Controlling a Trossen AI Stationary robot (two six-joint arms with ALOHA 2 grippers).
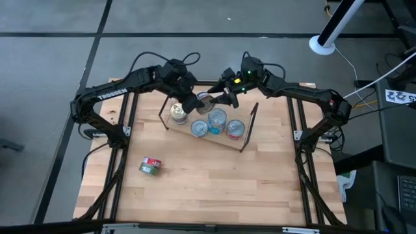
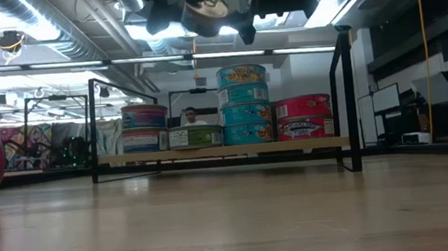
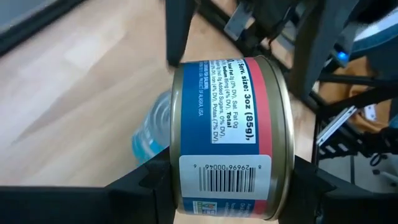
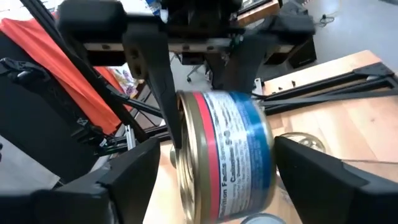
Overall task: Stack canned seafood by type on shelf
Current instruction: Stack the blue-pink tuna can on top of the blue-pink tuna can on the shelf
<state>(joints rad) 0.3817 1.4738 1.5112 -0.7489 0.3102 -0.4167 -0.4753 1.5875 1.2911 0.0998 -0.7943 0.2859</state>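
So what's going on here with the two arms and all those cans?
The left pincer holds a blue-and-red can in the air above the shelf, with the right pincer open on either side of it, apparently mid-handover. Several cans already sit in stacks on the shelf, and one red can lies loose on the table.

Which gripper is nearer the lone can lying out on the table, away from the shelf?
Left. The left gripper, shut on a blue-and-red can above the shelf, is on the lone can's side. The right gripper, open beside the held can, is farther off.
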